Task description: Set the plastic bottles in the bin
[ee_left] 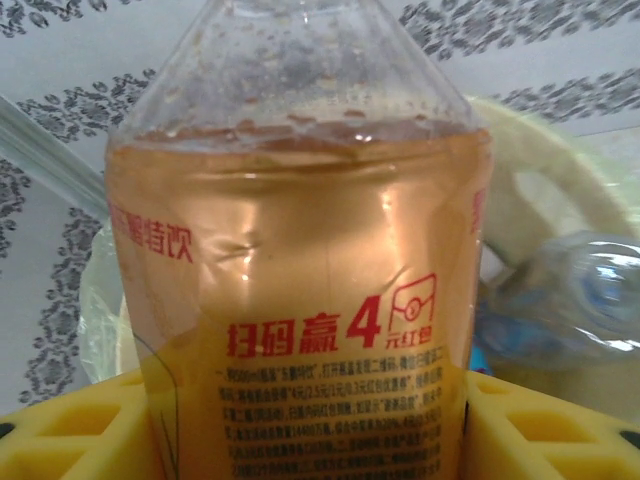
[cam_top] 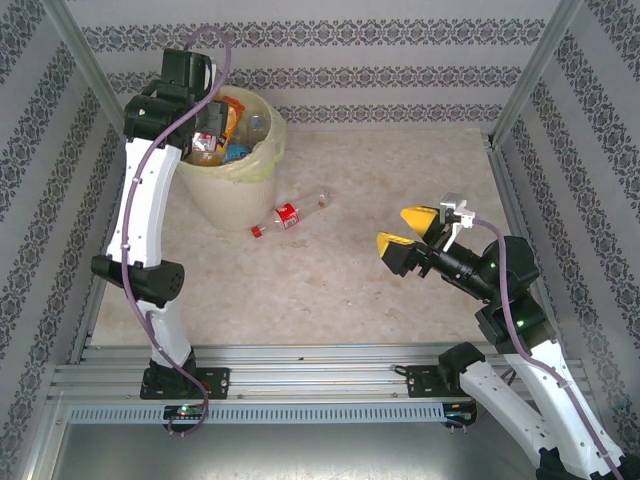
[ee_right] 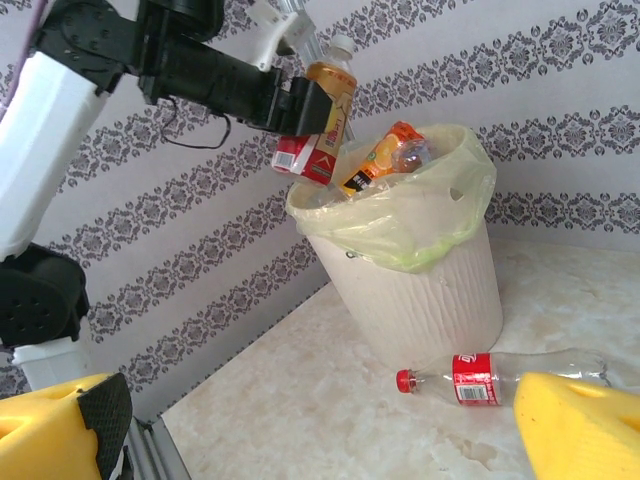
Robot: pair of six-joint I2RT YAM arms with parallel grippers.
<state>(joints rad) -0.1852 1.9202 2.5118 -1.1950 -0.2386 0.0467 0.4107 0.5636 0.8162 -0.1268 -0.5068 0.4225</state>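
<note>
An amber bottle (ee_left: 300, 300) is clamped between the yellow pads (ee_left: 60, 430) of the left end effector (ee_right: 312, 112), which is closed on the lower body where the label is widest. The bottle is held roughly upright, neck uppermost, and some amber liquid is seen inside it. It is carried above the open mouth of the bin (ee_right: 420, 300), near the rim on the left arm's side, so that it can be let fall inside rather than onto the edge. A pale yellow liner (ee_right: 400, 235) is folded over the rim, and other bottles (ee_right: 385, 160) are piled up to it, which leaves little depth for the next one; a release towards the centre is judged safer.

One red-labelled bottle (cam_top: 288, 215) with a red cap is left lying on its side on the tabletop (cam_top: 330, 290), just beside the foot of the bin, cap towards the arms. The right end effector (cam_top: 400, 230) is held with its fingers wide apart and nothing between them, well apart from that bottle and turned towards it. It seems to be kept back so that the space over the bin is left free for the left arm. The task is judged nearly done.
</note>
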